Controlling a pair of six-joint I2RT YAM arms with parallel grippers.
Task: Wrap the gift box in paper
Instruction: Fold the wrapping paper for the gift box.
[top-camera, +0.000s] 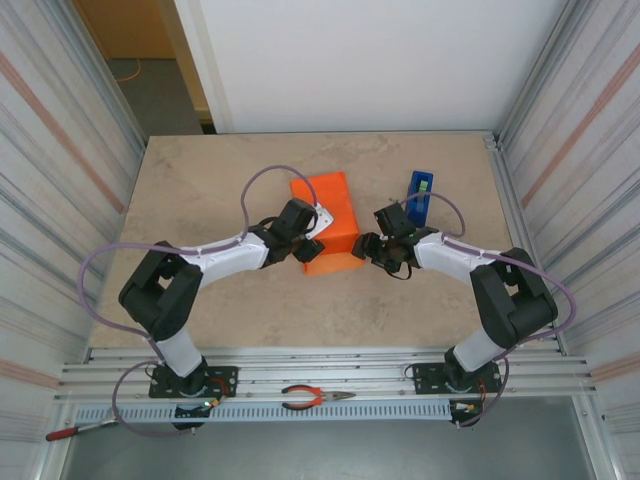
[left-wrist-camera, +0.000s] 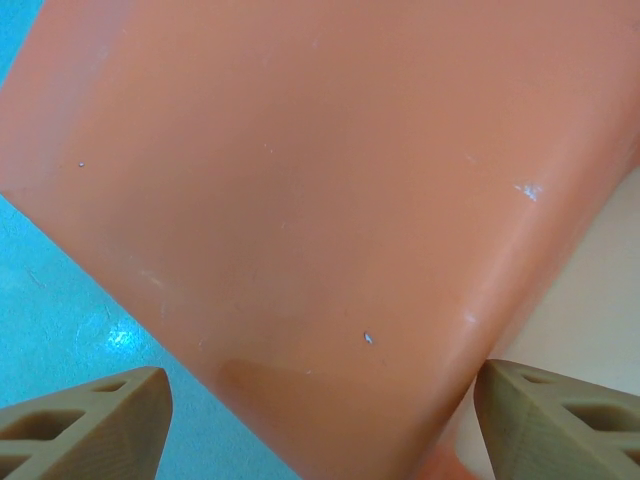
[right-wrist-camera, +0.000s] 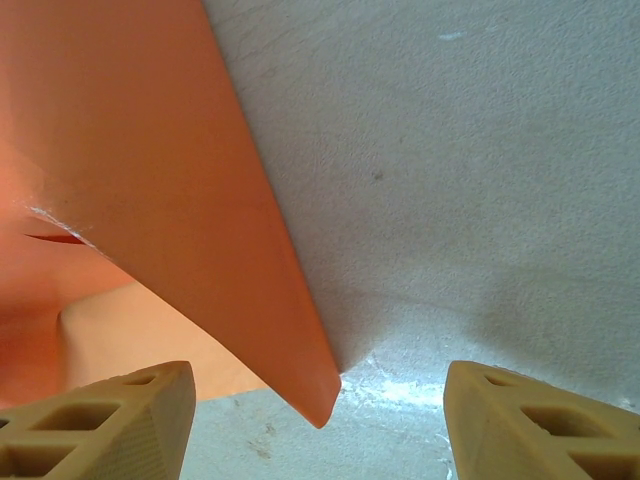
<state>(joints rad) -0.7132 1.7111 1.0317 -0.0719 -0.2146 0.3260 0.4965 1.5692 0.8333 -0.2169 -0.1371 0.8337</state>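
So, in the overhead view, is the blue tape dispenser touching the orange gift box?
No, the tape dispenser stands right of the gift box, with bare table between them.

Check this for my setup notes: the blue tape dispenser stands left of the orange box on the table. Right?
Wrong side: the blue tape dispenser stands right of the orange box on the table, as the top external view shows.

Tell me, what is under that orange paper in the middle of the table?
The paper is folded over into a blocky shape on the beige table. Whatever it wraps is fully covered, presumably the gift box.
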